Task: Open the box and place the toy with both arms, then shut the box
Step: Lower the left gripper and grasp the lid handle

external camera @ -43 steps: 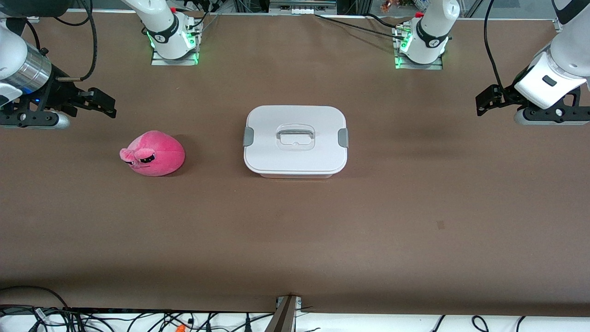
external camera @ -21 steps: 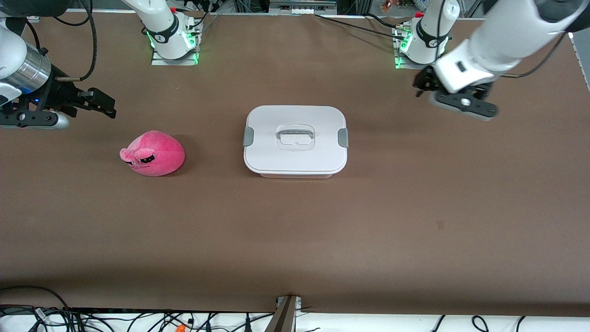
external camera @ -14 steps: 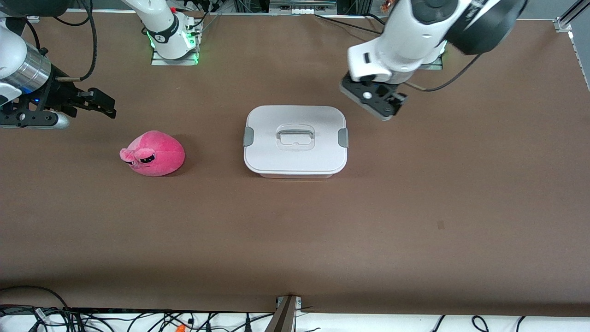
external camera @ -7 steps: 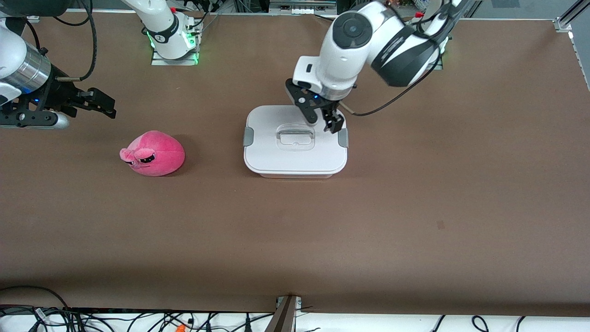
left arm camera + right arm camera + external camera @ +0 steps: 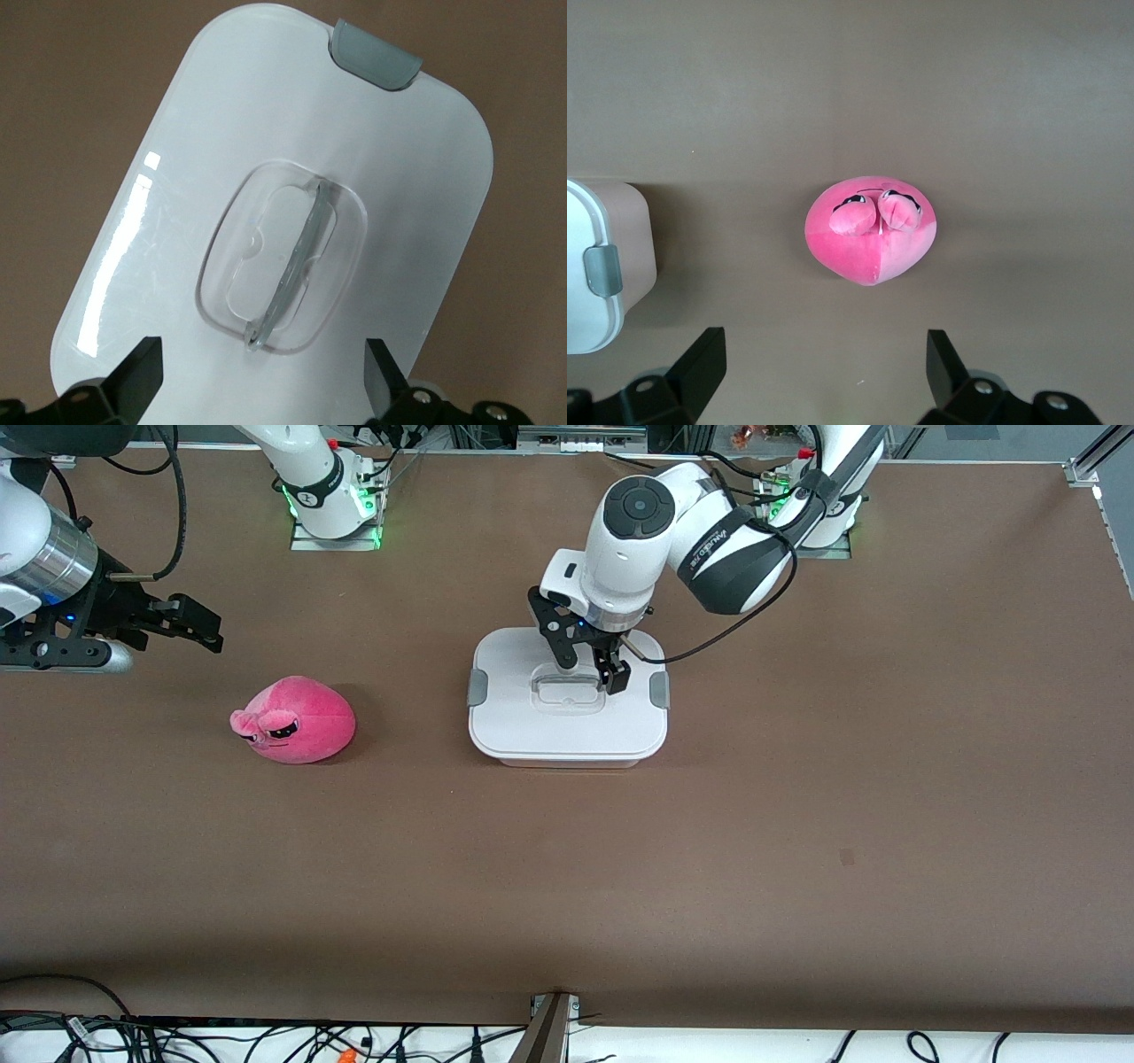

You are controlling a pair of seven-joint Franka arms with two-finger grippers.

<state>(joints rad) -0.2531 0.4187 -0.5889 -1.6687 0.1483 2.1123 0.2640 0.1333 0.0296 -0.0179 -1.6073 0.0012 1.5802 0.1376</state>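
- White-lidded plastic box (image 5: 567,708) sits mid-table, lid on — rigid and likely light; its clear centre handle (image 5: 288,270) looks the place to grip.
- Left gripper (image 5: 589,669) hovers over that handle, jaws apart.
- Pink toy (image 5: 294,720), soft, lies toward the right arm's end.
- Right gripper (image 5: 190,627) waits, jaws apart.

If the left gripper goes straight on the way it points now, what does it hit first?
Most likely the clear handle in the middle of the box lid. The left gripper hangs over it, open, with one finger on each side of the handle. How high it hangs above the lid is unclear.
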